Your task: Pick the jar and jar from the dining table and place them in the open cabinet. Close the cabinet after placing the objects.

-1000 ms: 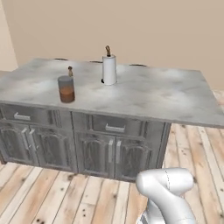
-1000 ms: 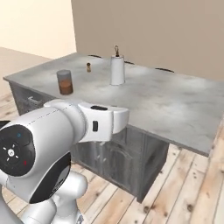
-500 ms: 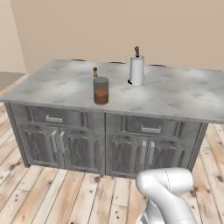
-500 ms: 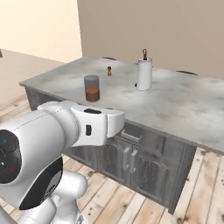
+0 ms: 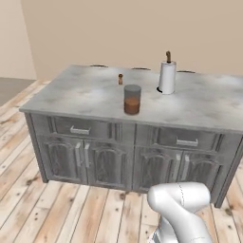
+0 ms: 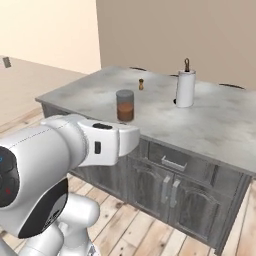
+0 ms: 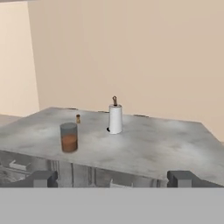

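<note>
Marble dining table (image 5: pixel 85 97): jar (image 5: pixel 132 99) (reddish-brown filling)

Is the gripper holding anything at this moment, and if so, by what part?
Nothing is held. The gripper is open and empty, short of the dining table; the jar with reddish-brown filling stands untouched on it.

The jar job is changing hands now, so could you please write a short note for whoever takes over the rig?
Claw: open, empty, facing the table from a distance.
Jar with reddish-brown filling: upright on the marble table, near the front edge.
Behind it stand a small brown shaker and a paper towel roll.
Done: nothing picked up yet.
Left: grab this jar, find the second jar, put both in the cabinet, shut the door.
</note>
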{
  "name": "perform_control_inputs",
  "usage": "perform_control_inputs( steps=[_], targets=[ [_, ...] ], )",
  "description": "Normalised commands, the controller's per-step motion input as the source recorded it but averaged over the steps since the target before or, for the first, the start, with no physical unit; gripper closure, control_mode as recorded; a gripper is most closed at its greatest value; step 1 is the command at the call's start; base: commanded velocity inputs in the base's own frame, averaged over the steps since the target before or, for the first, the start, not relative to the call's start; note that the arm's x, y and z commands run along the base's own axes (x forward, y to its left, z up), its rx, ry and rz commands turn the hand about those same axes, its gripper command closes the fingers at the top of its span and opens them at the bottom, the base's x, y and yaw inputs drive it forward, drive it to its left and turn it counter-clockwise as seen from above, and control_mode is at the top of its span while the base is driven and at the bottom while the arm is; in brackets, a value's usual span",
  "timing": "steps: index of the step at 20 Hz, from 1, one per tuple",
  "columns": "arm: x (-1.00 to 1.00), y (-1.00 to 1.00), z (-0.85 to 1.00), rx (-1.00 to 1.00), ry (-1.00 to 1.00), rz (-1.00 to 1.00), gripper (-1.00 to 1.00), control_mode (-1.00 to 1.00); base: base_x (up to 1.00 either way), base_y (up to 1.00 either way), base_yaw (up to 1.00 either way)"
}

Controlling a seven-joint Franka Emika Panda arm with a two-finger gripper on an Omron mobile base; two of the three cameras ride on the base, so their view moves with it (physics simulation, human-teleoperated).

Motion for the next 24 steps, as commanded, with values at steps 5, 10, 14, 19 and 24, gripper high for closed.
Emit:
perform_control_inputs(
  steps=[5,10,14,19,24],
  targets=[
    [0.00,0.00,0.00,0.00,0.00,0.00,-1.00,1.00,0.10,0.24,0.00],
    [0.00,0.00,0.00,0.00,0.00,0.00,-1.00,1.00,0.28,0.47,0.00],
    [0.00,0.00,0.00,0.00,0.00,0.00,-1.00,1.00,0.75,0.62,0.00],
    [0.00,0.00,0.00,0.00,0.00,0.00,-1.00,1.00,0.94,0.57,0.00],
    [0.00,0.00,0.00,0.00,0.00,0.00,-1.00,1.00,0.97,0.23,-0.03]
  ],
)
